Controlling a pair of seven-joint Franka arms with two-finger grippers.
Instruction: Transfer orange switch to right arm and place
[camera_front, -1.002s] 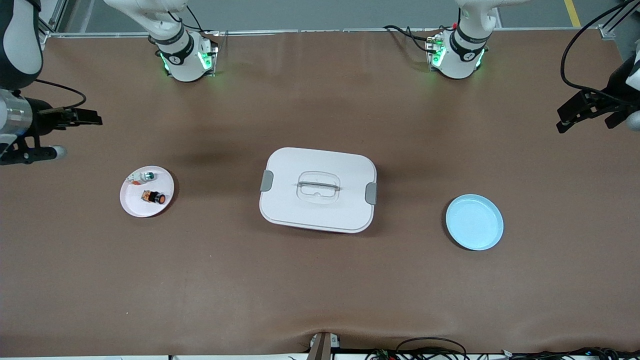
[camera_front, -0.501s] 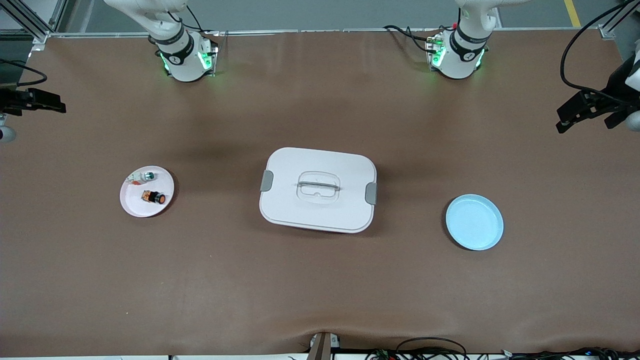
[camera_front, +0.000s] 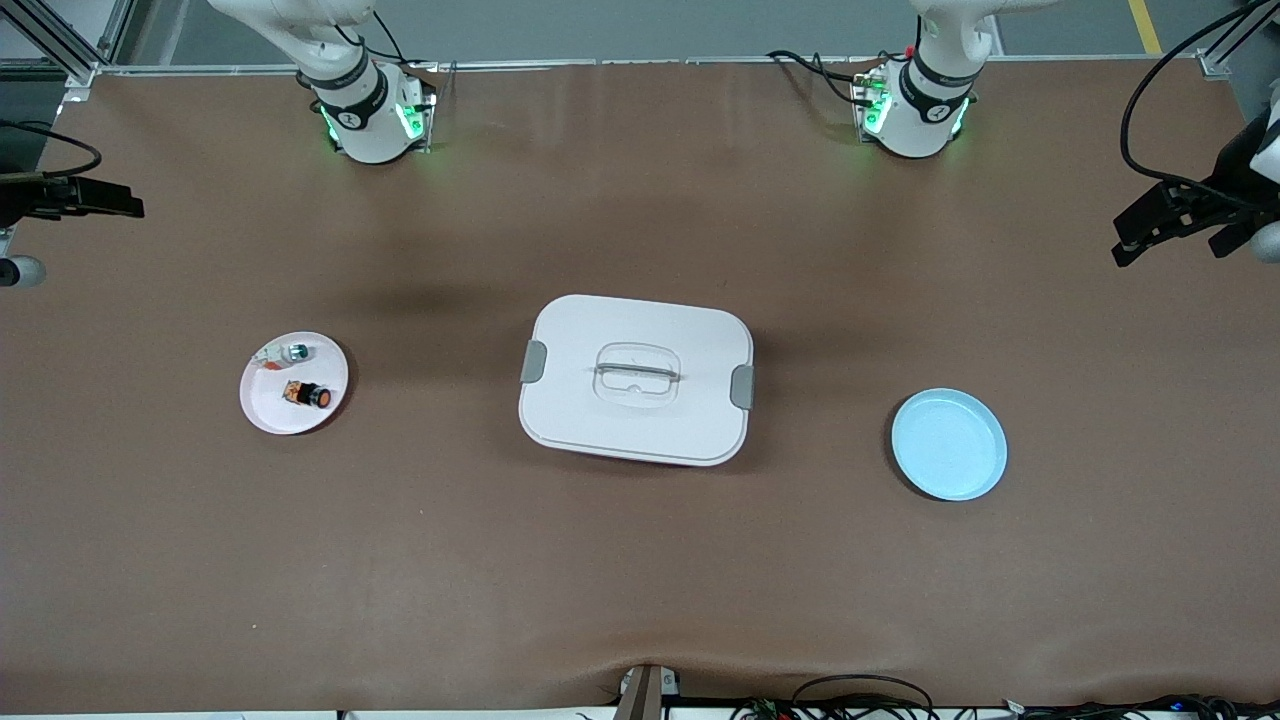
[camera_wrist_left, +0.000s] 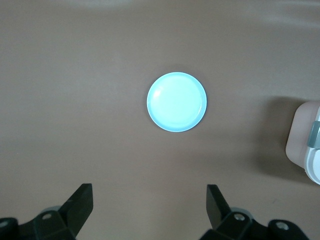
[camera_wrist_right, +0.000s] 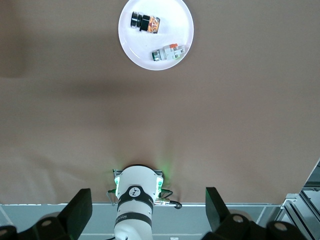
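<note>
All steps done as far as I can see: orange switch (camera_front: 311, 395) lies on the white plate (camera_front: 275, 415) w/ the white-and-green part (camera_front: 289, 352), toward the right arm's end of the table. Left gripper (camera_wrist_left: 150, 210) hangs over the table near the blue plate (camera_front: 985, 465), jaws wide, nothing held; right gripper (camera_wrist_right: 145, 212) is up by its own base, wide apart, empty too. Pick, handover and place are all done, I reckon.

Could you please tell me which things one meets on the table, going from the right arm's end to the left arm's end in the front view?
Small round white plate holding the orange switch and a white-and-green part → white rectangular lidded plastic container → round light-blue plate.
</note>
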